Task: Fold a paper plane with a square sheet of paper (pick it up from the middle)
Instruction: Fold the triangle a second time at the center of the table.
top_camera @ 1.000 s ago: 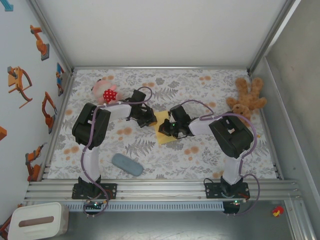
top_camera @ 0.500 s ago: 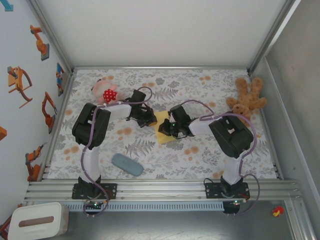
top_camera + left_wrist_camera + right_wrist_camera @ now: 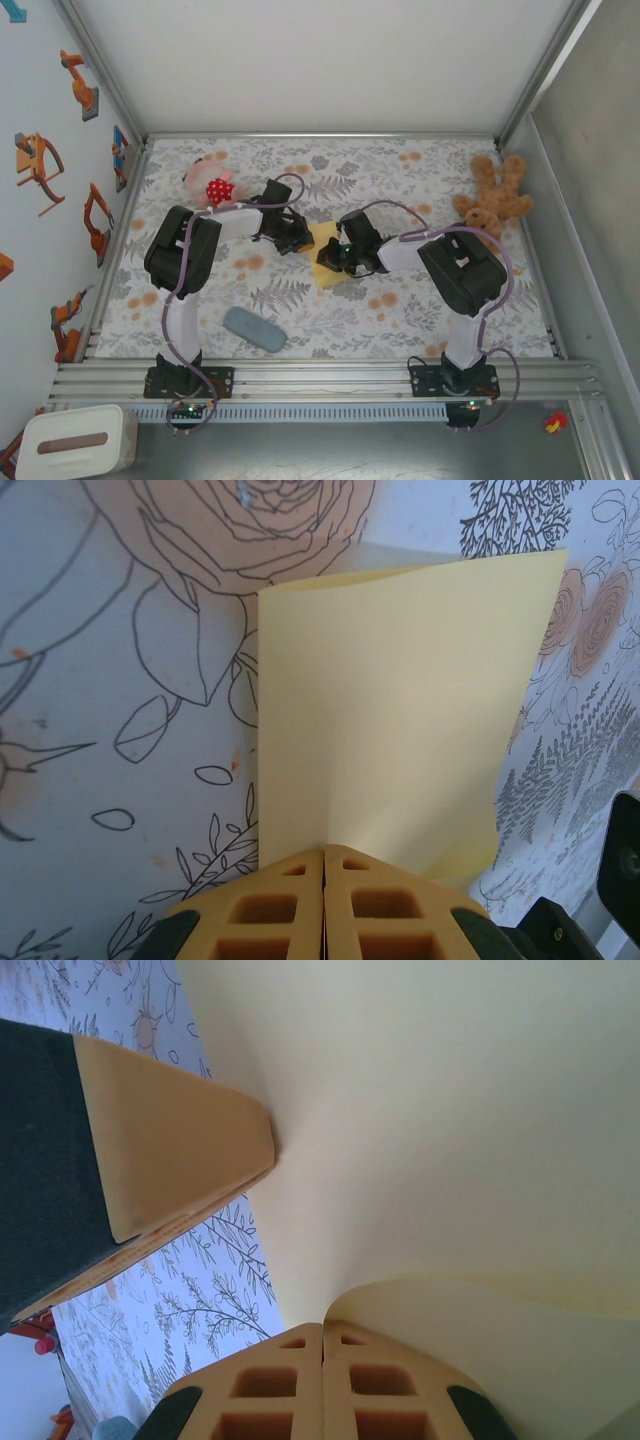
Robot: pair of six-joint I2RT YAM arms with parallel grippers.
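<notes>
The yellow square sheet of paper (image 3: 327, 262) lies mid-table on the flowered cloth, between both grippers. In the left wrist view the sheet (image 3: 400, 700) lies folded over ahead, with a faint crease running up from my left gripper (image 3: 324, 852). That gripper is shut, its tips resting on the sheet's near part. From above, the left gripper (image 3: 300, 241) sits at the sheet's upper left. My right gripper (image 3: 323, 1328) is shut on the sheet (image 3: 450, 1110), and a curled flap (image 3: 500, 1345) rises from its tips. The left fingers (image 3: 170, 1150) touch the paper beside it. No paper plane shape shows.
A brown teddy bear (image 3: 492, 198) lies at the back right. A pink toy with a red spotted bow (image 3: 210, 183) lies at the back left. A grey-blue oblong pad (image 3: 254, 329) sits near the left arm's base. Walls close in on the left, back and right.
</notes>
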